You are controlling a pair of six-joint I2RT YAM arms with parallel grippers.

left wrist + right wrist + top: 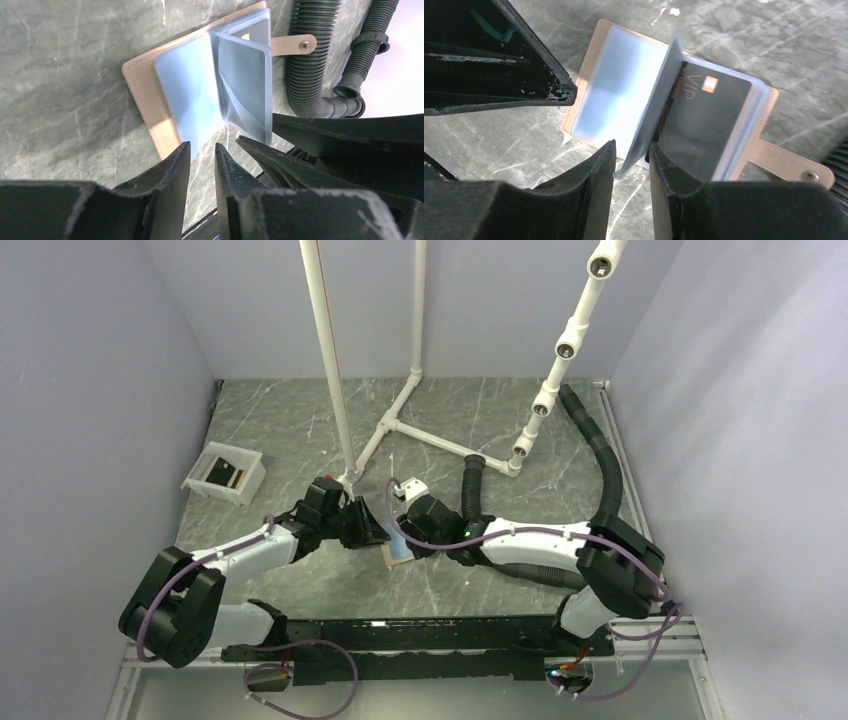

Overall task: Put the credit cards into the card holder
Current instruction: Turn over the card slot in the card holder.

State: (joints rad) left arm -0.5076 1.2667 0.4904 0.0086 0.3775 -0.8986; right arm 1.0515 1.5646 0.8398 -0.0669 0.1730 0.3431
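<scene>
Right pincer [633, 145] is narrowly parted astride an upright sleeve leaf [659, 100], not clamped. Left pincer [202, 146] is narrowly parted and empty, just beside the holder [614, 95]. Holder lies open mid-surface toward the near edge, with one card [709, 120] sleeved in its tab half. More cards [228, 476] in the tray [205, 483], far-left.

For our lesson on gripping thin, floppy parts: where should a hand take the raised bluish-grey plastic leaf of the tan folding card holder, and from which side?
Its free top edge, from above, one finger on each flat face. The leaf stands on edge from the middle of the open card holder, so only that edge is offered. The right hand straddles it.
</scene>
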